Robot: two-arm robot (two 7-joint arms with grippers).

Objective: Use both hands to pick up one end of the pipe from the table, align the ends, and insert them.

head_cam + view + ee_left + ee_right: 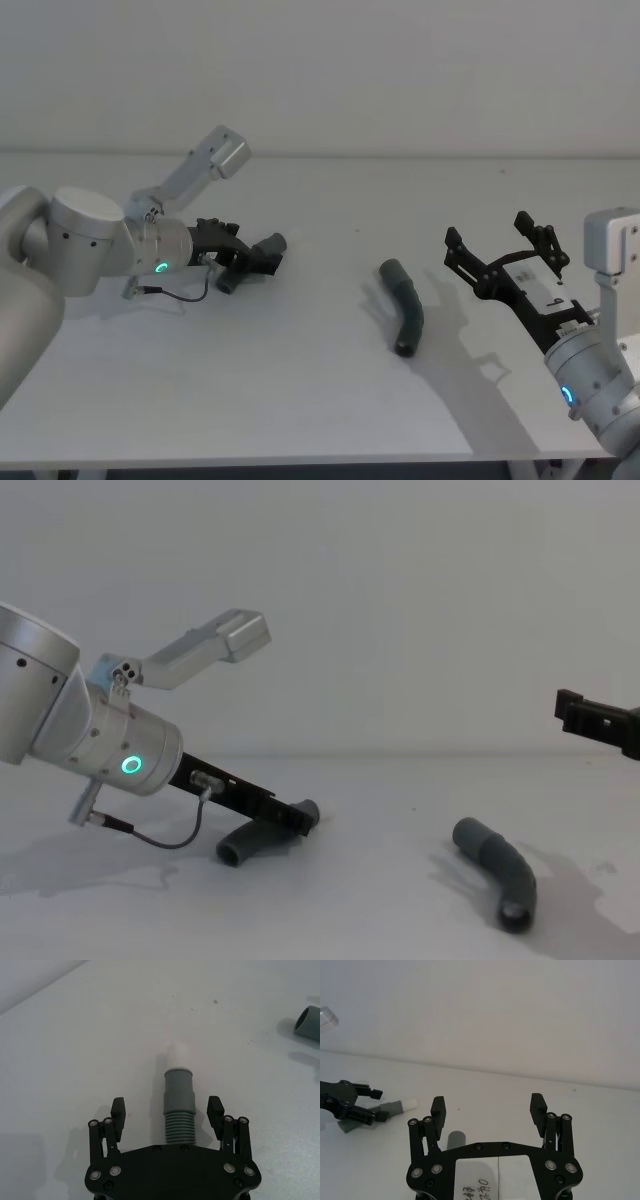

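The spread left end effector straddled one pipe piece on the surface; the spread right end effector hovered near the other piece.

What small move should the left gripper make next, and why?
Probably close the left gripper on its pipe piece. Its open fingers sit either side of the ribbed middle, with gaps on both sides, and the piece lies on the table. The right gripper is open, raised to the right of the other piece.
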